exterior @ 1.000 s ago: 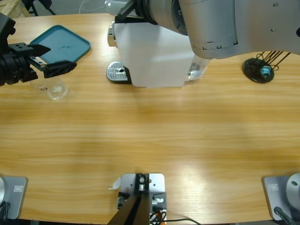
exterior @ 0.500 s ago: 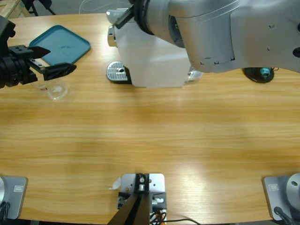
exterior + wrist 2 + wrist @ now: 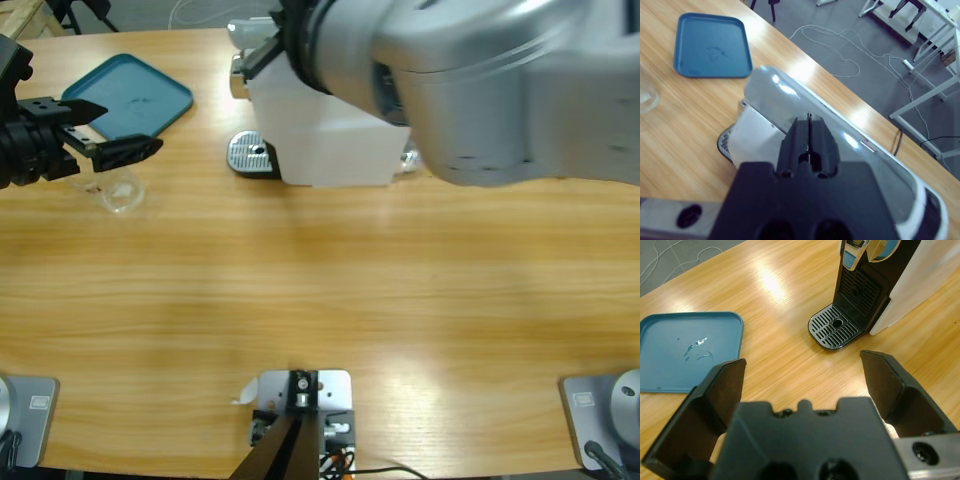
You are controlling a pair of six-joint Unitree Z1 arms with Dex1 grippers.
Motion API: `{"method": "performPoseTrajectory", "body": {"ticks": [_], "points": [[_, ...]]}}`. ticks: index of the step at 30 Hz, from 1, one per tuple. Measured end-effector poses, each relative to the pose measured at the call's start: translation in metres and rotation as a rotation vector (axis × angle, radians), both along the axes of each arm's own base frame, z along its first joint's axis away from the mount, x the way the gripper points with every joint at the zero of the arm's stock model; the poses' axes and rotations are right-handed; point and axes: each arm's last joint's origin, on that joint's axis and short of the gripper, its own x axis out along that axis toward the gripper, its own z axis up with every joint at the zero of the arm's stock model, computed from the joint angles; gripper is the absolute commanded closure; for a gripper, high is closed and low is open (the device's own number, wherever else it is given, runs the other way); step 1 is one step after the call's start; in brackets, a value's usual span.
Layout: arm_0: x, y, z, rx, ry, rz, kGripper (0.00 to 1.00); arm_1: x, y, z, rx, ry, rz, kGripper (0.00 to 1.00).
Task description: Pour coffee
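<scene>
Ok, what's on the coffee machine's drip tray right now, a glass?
Nothing: the drip tray grille is bare under the spout. The clear glass stands on the table near the open left gripper. The high view doesn't show clearly whether it holds coffee.

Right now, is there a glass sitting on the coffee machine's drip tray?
No, the drip tray of the coffee machine is bare in the left wrist view, and the high view shows the clear glass standing on the table near the left gripper.

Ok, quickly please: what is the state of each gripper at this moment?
Left gripper: open, holding nothing.
Right gripper: shut, holding nothing, over the coffee machine.
</scene>
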Motion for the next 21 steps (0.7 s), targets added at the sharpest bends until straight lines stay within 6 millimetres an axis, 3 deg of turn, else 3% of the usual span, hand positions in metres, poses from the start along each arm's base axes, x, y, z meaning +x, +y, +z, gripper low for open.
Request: {"method": "performPoseTrajectory", "body": {"ticks": [1, 3, 7, 12, 17, 21], "points": [[0.0, 0.0, 0.0, 0.0, 0.0, 0.0, 0.062, 0.0, -0.005, 0.002, 0.0, 0.001, -0.004, 0.806], [0.0, 0.0, 0.0, 0.003, -0.003, 0.007, 0.059, 0.002, -0.018, 0.01, 0.002, 0.01, -0.012, 0.758], [0.001, 0.001, 0.0, 0.021, -0.017, 0.023, 0.059, 0.004, -0.041, 0.039, -0.062, 0.108, 0.009, 0.486], [-0.002, 0.004, 0.005, 0.016, -0.043, 0.02, 0.059, -0.017, -0.065, 0.074, -0.042, 0.209, 0.082, 0.225], [-0.007, 0.009, 0.014, -0.012, -0.077, 0.025, 0.041, -0.039, -0.089, 0.092, -0.004, 0.289, 0.131, 0.022], [-0.01, 0.014, 0.017, -0.047, -0.075, 0.053, 0.046, -0.053, -0.106, 0.1, 0.032, 0.336, 0.167, 0.0]]}}
